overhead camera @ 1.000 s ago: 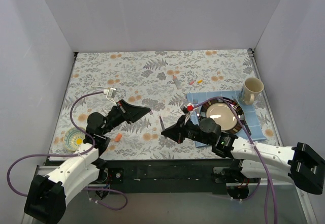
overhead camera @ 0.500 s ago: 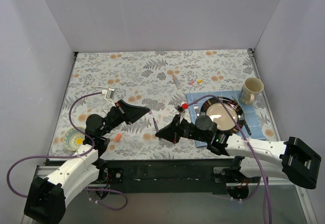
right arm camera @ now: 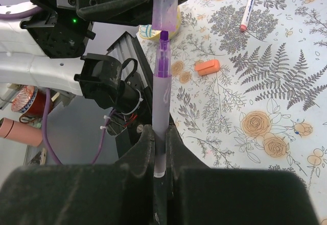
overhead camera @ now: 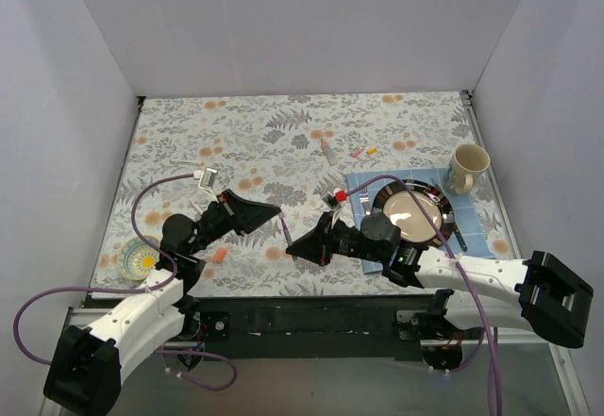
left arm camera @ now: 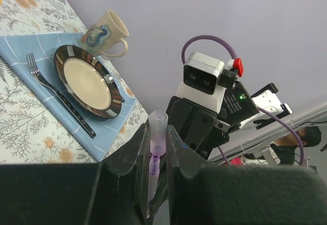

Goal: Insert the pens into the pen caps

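My left gripper (overhead camera: 275,211) is shut on the translucent purple cap (left arm camera: 157,133) and holds it above the table. My right gripper (overhead camera: 294,245) is shut on the purple pen (right arm camera: 162,90), gripping its rear end. The pen's purple tip (right arm camera: 164,35) sits right at the cap's mouth (right arm camera: 165,10), in line with it. An orange cap (overhead camera: 218,255) lies on the table below the left gripper and also shows in the right wrist view (right arm camera: 207,67). A whitish pen with a pink end (overhead camera: 327,149) lies at mid table. Another whitish pen (right arm camera: 247,3) shows in the right wrist view. Two small pieces, pink (overhead camera: 357,153) and yellow-orange (overhead camera: 372,150), lie beside the first pen.
A blue cloth (overhead camera: 481,237) at the right holds a dark-rimmed plate (overhead camera: 444,210) and a fork (left arm camera: 56,90). A cream mug (overhead camera: 468,166) stands behind it. A yellow-green bowl (overhead camera: 140,259) lies at the front left. White walls close in three sides.
My right gripper has moved left with the purple pen towards the left gripper. The pen's tip now meets the cap's mouth. The left gripper has barely shifted.
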{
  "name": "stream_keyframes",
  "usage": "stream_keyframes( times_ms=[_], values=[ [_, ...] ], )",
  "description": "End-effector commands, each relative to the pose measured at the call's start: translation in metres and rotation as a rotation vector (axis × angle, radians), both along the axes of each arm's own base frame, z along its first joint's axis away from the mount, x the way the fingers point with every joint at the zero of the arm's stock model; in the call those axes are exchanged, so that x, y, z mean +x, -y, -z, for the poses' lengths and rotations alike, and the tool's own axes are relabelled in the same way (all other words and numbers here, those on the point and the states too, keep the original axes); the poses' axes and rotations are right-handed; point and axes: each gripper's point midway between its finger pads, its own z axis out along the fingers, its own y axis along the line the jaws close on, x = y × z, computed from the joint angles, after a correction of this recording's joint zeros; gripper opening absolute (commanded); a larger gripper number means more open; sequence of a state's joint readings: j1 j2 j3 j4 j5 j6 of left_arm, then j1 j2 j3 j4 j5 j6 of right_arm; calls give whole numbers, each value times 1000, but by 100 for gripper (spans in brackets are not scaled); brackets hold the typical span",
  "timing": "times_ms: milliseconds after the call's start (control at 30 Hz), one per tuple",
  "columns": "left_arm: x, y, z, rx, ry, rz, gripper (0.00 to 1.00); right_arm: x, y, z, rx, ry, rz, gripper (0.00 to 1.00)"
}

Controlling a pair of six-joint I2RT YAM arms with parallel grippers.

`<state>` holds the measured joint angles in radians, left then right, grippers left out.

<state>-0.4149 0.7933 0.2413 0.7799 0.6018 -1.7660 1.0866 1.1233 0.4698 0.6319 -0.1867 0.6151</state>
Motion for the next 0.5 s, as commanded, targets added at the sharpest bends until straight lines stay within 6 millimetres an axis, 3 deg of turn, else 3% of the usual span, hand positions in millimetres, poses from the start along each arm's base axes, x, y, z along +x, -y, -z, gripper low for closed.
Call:
stream_keyframes(
  times_ms=[0, 467],
  values=[
    [-9, 3, 4, 19, 40, 37, 0, 3, -9, -33, 88, 41, -6, 1],
    [-25, 8, 23, 90, 56, 91, 0, 8, -6, -35, 93, 46, 26, 1]
  ],
)
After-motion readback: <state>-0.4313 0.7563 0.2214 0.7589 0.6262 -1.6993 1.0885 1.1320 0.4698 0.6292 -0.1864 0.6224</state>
